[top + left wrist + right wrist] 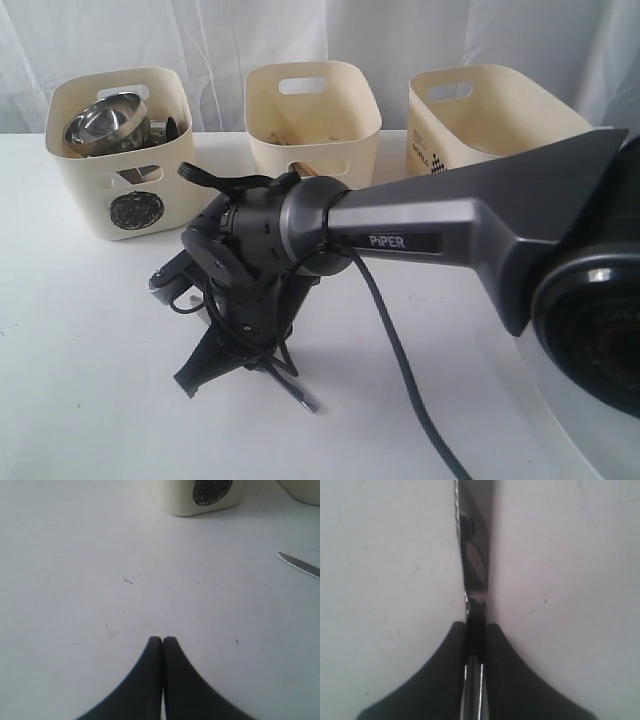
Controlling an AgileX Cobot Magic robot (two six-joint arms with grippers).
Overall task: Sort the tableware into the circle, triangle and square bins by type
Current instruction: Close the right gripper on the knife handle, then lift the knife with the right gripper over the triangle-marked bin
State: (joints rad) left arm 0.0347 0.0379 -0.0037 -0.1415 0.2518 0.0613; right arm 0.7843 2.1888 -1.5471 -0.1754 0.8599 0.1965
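My right gripper [207,368] reaches across to the left half of the table and is shut on the steel knife [472,555]. The serrated blade runs out ahead of the jaws, low over the white table. The blade's end [165,281] shows below the circle bin [120,160], which holds a steel bowl [103,120] and other steel pieces. My left gripper [162,639] is shut on nothing over bare table; its view catches the knife tip [300,565] and the circle bin's mark [212,490]. The left gripper does not show in the exterior view.
Two more cream bins stand at the back: a middle one [313,115], its mark hidden by my right arm, and a right one [490,105] with a partly seen black mark. The right arm [450,225] and its cable [400,370] cross the table.
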